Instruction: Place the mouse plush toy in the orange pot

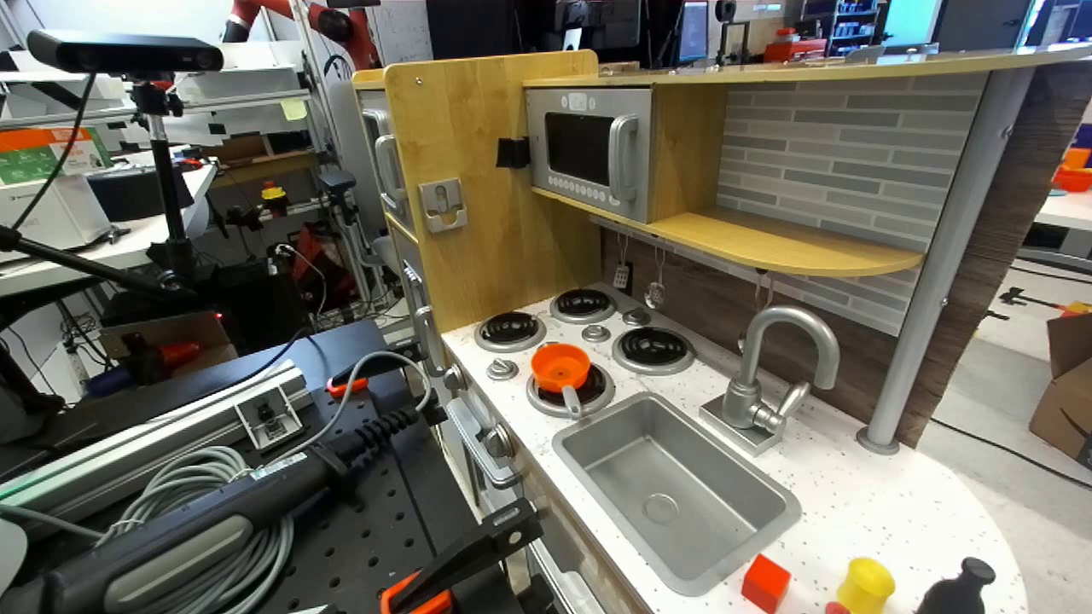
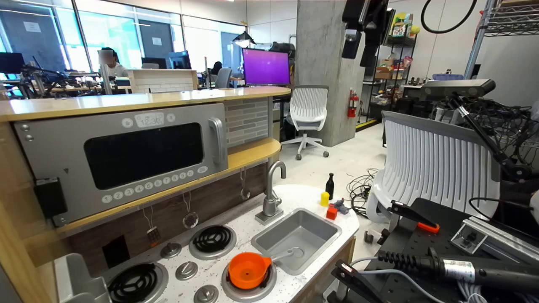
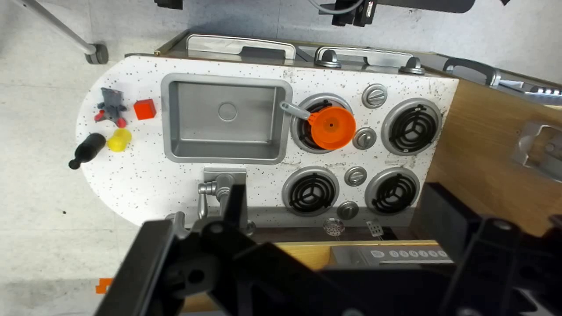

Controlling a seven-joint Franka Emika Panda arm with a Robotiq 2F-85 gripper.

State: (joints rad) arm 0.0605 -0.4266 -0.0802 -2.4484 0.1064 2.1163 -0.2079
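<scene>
The mouse plush toy (image 3: 113, 105) is small and grey with red-pink parts. It lies near the rounded end of the white counter, beyond the sink. It also shows in an exterior view (image 2: 342, 206). The bright-orange pot (image 3: 333, 127) with a grey handle sits on a burner beside the sink; nothing lies in it. It shows in both exterior views (image 1: 560, 367) (image 2: 247, 270). My gripper (image 3: 337, 189) is open with nothing between its fingers, high above the counter on the microwave side. It is out of view in one exterior view but shows at the top of the other.
A red-orange block (image 3: 145, 109), a yellow toy (image 3: 119, 140) and a black bottle (image 3: 89, 148) stand close to the mouse. The sink (image 3: 226, 159) lies between them and the pot. The faucet (image 1: 781, 367), microwave (image 1: 589, 149) and curved shelf (image 1: 793, 243) rise along the back.
</scene>
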